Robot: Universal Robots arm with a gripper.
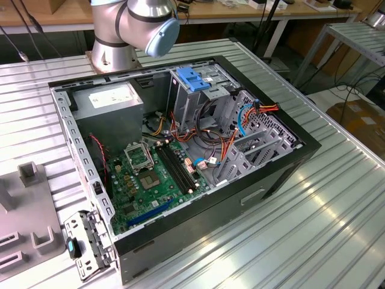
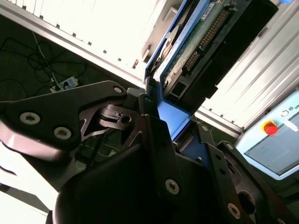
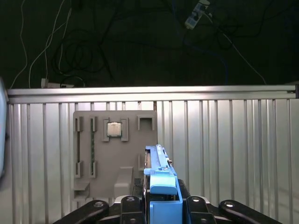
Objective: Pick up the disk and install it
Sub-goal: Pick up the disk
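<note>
My gripper (image 3: 161, 207) is shut on the disk (image 3: 161, 179), which stands edge-on between the black fingers (image 3: 128, 205) with its blue plastic rail facing the first wrist view. In the second wrist view the disk (image 2: 198, 39) shows its green circuit board, black connector row and blue rail, clamped at one end by the gripper (image 2: 156, 107). It hangs above the ribbed metal table (image 3: 224, 140). In the exterior view the open computer case (image 1: 283, 174) lies on the table, with its metal drive cage and blue latch (image 1: 192, 81) at the back.
A grey fixture plate (image 3: 114, 144) holding a processor chip lies on the table below the gripper; the same plate (image 1: 24, 211) is at the exterior view's left. Inside the case are a grey power supply box (image 1: 108, 99), the motherboard (image 1: 150, 177) and loose cables (image 1: 240, 117). The arm's base (image 1: 129, 27) stands behind the case.
</note>
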